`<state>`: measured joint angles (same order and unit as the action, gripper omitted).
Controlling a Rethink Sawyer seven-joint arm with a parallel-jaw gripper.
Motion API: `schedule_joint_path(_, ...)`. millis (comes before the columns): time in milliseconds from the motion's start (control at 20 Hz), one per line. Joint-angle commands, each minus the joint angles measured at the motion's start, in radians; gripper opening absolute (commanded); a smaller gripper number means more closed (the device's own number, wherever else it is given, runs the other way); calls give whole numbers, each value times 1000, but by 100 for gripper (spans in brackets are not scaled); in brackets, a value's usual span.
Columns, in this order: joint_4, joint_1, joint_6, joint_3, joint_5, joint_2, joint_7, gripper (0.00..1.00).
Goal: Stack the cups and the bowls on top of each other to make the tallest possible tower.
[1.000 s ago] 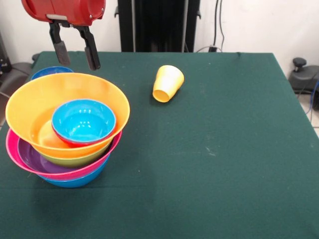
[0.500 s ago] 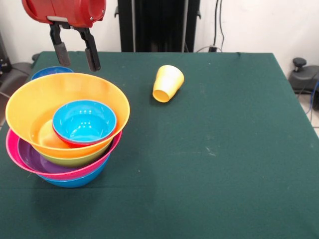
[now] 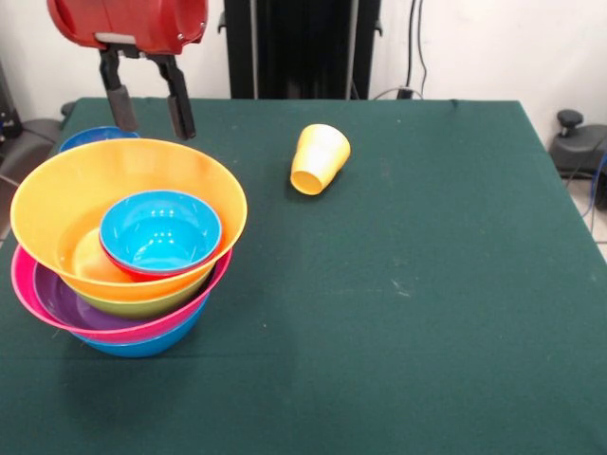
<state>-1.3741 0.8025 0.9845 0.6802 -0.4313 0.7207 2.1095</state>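
- One view, the front camera, shows the red-housed robot gripper [image 3: 150, 114] hanging above the far rim of the tower [image 3: 123, 256], its two dark fingers spread apart and pinching nothing.
- Six nested glossy plastic bowls make up that tower at the table's left side: a blue bowl [image 3: 142, 345] at the base, then a large pink bowl [image 3: 28, 289], a purple bowl [image 3: 66, 303], a green bowl [image 3: 142, 305], a large orange-yellow bowl [image 3: 57, 204], and a small light blue bowl [image 3: 161, 232] sitting off-centre inside it, with a thin red rim showing just beneath it.
- Another blue bowl [image 3: 90, 137] peeps out behind the pile, just beside it and mostly hidden.
- Lying on its side, well apart from the pile toward the middle of the dark green cloth-covered table [image 3: 427, 313], a yellow-orange tapered plastic cup [image 3: 320, 158] points its narrow base toward the camera; no red cup is visible.
- Risks, as judged from this scene: the pile leans and its bowls sit unevenly, so a finger clipping the orange-yellow rim on any descent could tip or slide the upper bowls off.
- The tipped cup could roll away if nudged on its curved wall, and a slick tapered surface may squirt out of a pinch.
- No overhead picture is supplied for this moment.
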Motion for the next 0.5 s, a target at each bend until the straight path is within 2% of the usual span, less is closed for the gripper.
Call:
schedule_joint_path(50, -222, -25, -55, -61, -61, 73, -75, 100)
schedule_joint_path(250, -283, -10, -66, -67, -69, 113, -97, 100)
schedule_joint_path(500, -365, 36, -61, -52, -43, 162, -124, 100)
